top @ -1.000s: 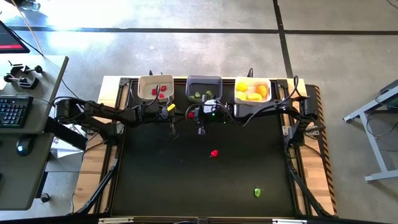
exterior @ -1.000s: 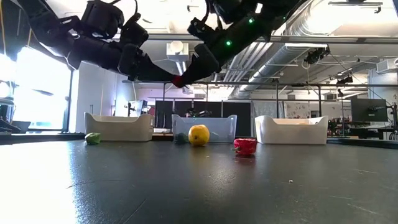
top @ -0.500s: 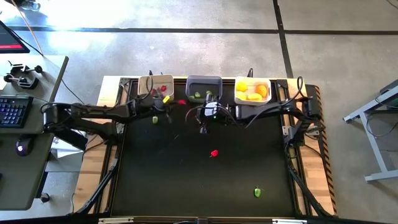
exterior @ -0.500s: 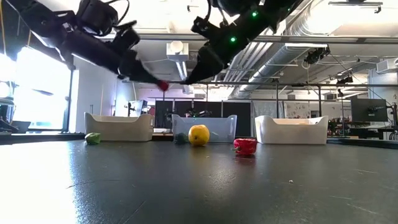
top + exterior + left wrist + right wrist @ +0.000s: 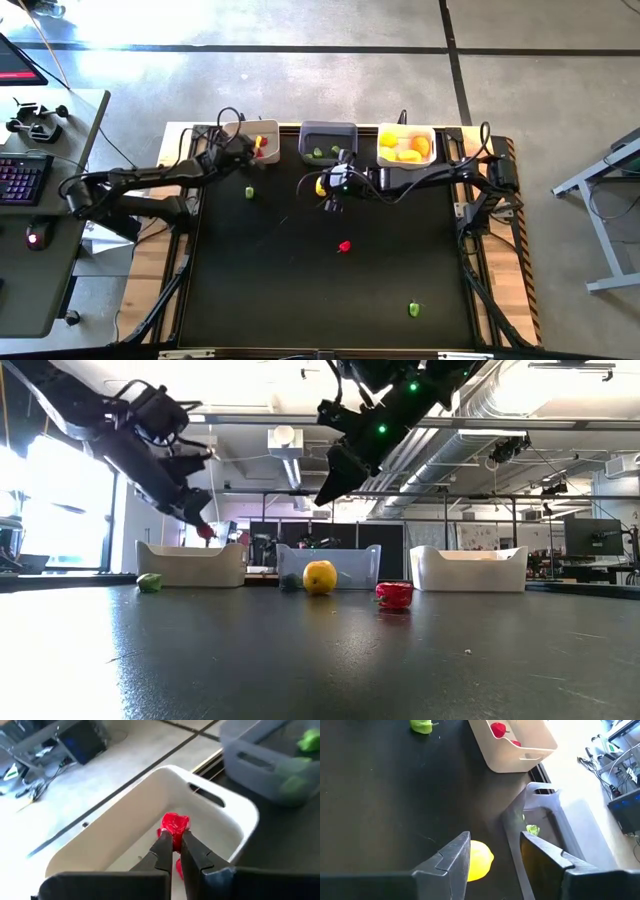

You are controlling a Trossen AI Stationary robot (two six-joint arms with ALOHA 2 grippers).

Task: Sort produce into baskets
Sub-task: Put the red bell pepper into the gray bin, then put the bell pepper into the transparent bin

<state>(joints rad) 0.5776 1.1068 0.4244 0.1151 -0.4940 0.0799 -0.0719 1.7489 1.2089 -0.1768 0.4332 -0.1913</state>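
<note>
My left gripper (image 5: 174,839) is shut on a small red piece of produce (image 5: 174,824) over the cream-white basket (image 5: 243,133), which holds other red pieces (image 5: 498,728). My right gripper (image 5: 495,840) hangs open above a yellow lemon-like piece (image 5: 320,185) that lies on the black table in front of the dark grey basket (image 5: 327,132). That basket holds green pieces (image 5: 532,830). The white basket (image 5: 433,135) holds yellow-orange pieces. A red piece (image 5: 345,246) and two green pieces (image 5: 249,191) (image 5: 414,310) lie loose on the table. My left gripper pinches the red piece's near side (image 5: 173,836) between its two fingertips (image 5: 162,842), and most of the piece sticks out past them. The fingers slant downward toward the far right. The piece is lifted clear above the basket's inside (image 5: 205,530).
The three baskets stand in a row along the table's far edge. A desk with a keyboard (image 5: 25,180) stands beyond the table's left side. The middle and near parts of the black mat (image 5: 300,290) hold only the loose pieces.
My left gripper has swung from the middle of the far edge, beside my right gripper, toward the table's left, carrying the red piece over the cream-white basket. It has tipped lower on the way. My right gripper has stayed above the lemon-like piece.
</note>
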